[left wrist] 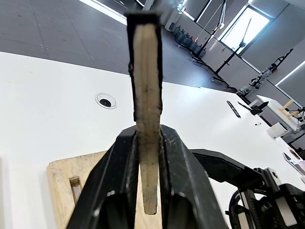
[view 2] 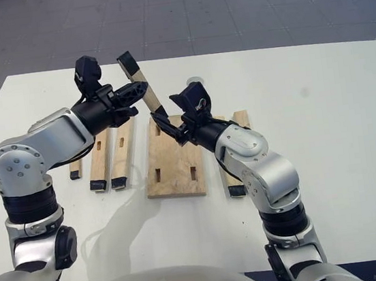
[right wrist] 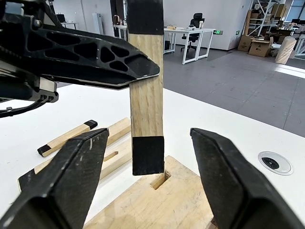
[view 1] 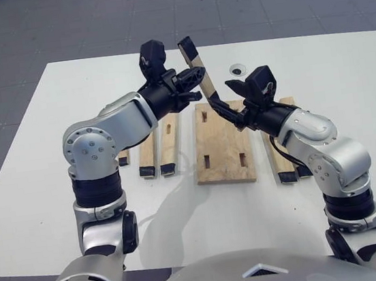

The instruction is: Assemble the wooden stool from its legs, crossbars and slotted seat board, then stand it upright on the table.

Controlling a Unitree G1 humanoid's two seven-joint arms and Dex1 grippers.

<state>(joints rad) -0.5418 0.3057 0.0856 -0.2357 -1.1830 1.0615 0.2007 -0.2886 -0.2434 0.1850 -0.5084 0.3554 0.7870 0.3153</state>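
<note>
A wooden crossbar (view 1: pixel 197 67) with black ends is held tilted in the air, my left gripper (view 1: pixel 197 76) shut on its middle. In the left wrist view the crossbar (left wrist: pixel 147 86) stands clamped between the fingers (left wrist: pixel 183 176). Its lower black end (right wrist: pixel 147 155) hangs high above the slotted seat board (view 1: pixel 224 153), which lies flat on the table. My right gripper (right wrist: pixel 147 143) is open, one finger (right wrist: pixel 71 186) on each side of that lower end, with gaps to the wood.
Two slotted wooden pieces (view 1: pixel 158 147) and a thin bar (view 1: pixel 124 158) lie left of the board. More pieces (view 1: pixel 281 160) lie to its right, under my right arm. A round cable hole (view 1: pixel 237 69) sits behind the board. White table (view 1: pixel 345 80) spreads on all sides.
</note>
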